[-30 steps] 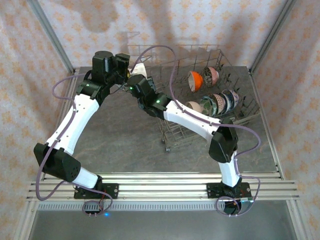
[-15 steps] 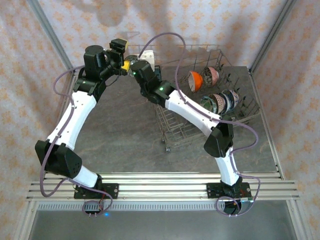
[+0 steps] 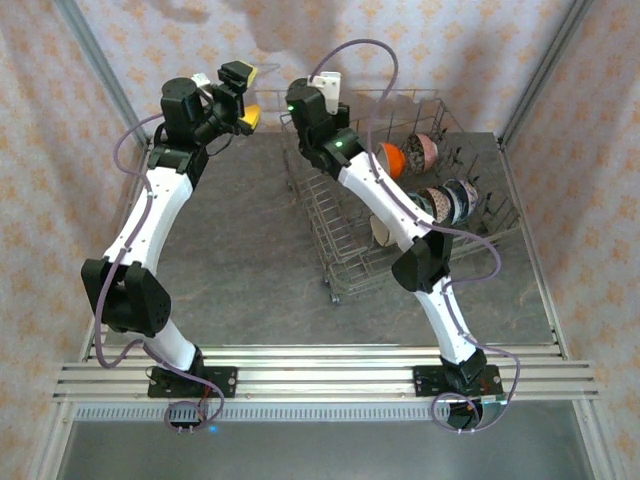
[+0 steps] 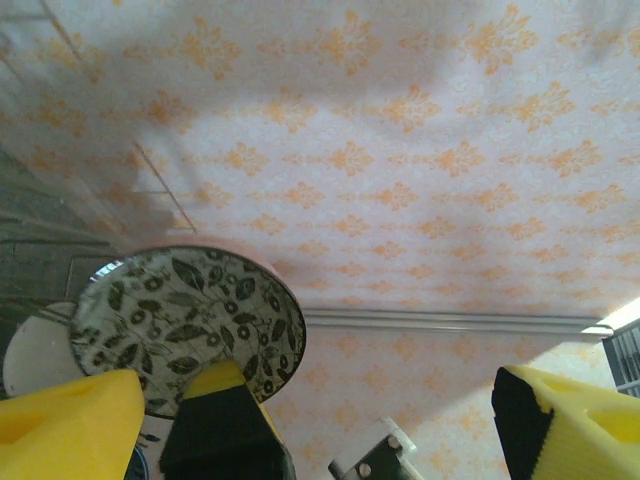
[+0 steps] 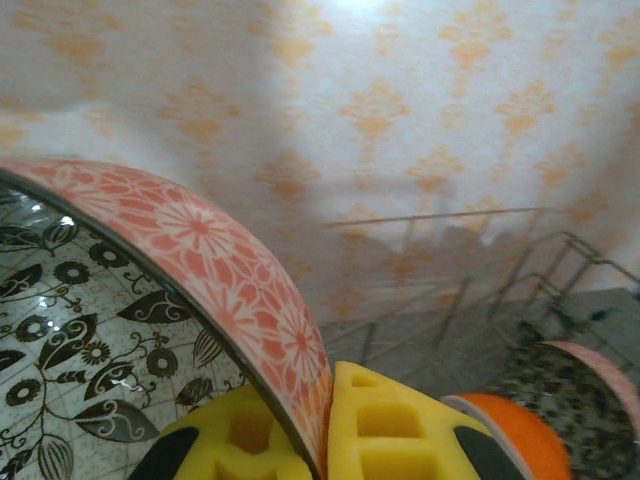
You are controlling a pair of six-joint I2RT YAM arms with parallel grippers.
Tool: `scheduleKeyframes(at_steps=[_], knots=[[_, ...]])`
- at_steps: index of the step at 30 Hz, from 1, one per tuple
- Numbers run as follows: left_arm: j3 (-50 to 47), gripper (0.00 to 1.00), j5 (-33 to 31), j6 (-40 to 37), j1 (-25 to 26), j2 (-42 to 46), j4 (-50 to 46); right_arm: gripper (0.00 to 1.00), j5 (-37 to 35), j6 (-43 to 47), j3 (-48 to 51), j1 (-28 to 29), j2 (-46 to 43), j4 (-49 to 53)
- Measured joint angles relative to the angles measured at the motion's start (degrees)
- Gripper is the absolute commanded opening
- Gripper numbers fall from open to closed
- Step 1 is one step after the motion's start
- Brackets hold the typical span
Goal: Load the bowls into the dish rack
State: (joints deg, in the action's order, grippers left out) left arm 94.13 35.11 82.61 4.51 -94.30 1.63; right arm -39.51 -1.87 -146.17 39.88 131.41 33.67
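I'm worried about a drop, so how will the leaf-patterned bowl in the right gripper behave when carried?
The leaf-patterned bowl looks glossy, so probably slippery. The right gripper pinches just its rim, so it may pivot. Likely rigid ceramic that could chip on the dish rack wires.

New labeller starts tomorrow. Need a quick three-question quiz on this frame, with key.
1. True or false: the left gripper is shut on a bowl.
2. What holds the leaf-patterned bowl? A) right gripper B) left gripper C) nothing
3. Fill in: the orange bowl stands on edge in the ____.
Key: 1 false, its jaws are wide open and hold nothing; 2 A, pads clamp the rim; 3 dish rack.
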Motion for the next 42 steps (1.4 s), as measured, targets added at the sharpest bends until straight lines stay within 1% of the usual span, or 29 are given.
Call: scheduleKeyframes(at_steps=[4, 8, 11, 14, 16, 19, 27, 34, 42], knots=[[-1.36, 0.89, 2.73, -1.84, -2.67, -0.68, 1.25, 0.01, -4.35, 0.24, -0.79, -2.34, -0.02, 2.75], [-3.93, 0.89, 3.82, -7.02, -5.38, -0.68, -0.35, 0.01, -9.53, -1.55, -1.07, -2.91, -0.02, 8.50], [-5.70, 0.89, 3.61, -12.63, -6.54, -0.68, -3.76, 0.01, -13.33, -4.74, -0.50, -2.91, -0.02, 14.86], [-6.58, 0.89, 3.15, -18.45, -6.75, -0.72, -8.28, 0.01, -16.76, -8.07, 1.88, -2.91, -0.09, 18.82], [-7.08, 0.89, 2.29, -22.71, -6.75, -0.79, -11.37, 0.01, -17.94, -10.19, 4.11, -2.93, -0.09, 21.53], [-8.81, 0.89, 1.68, -26.97, -6.78, -1.22, -14.01, 0.01, -18.86, -12.68, 4.96, -2.93, 0.42, 25.75], [-10.91, 0.89, 1.92, -31.50, -6.78, -6.75, -17.03, 0.01, -21.16, -16.39, 4.92, -2.93, 2.34, 30.21], [-11.04, 0.89, 1.92, -34.27, -6.78, -6.99, -18.69, 0.01, -21.42, -18.36, 4.92, -2.91, 6.49, 33.59], [-11.04, 0.89, 1.95, -36.02, -6.78, -7.28, -20.28, 0.01, -23.02, -20.59, 4.92, -2.80, 7.17, 36.20]])
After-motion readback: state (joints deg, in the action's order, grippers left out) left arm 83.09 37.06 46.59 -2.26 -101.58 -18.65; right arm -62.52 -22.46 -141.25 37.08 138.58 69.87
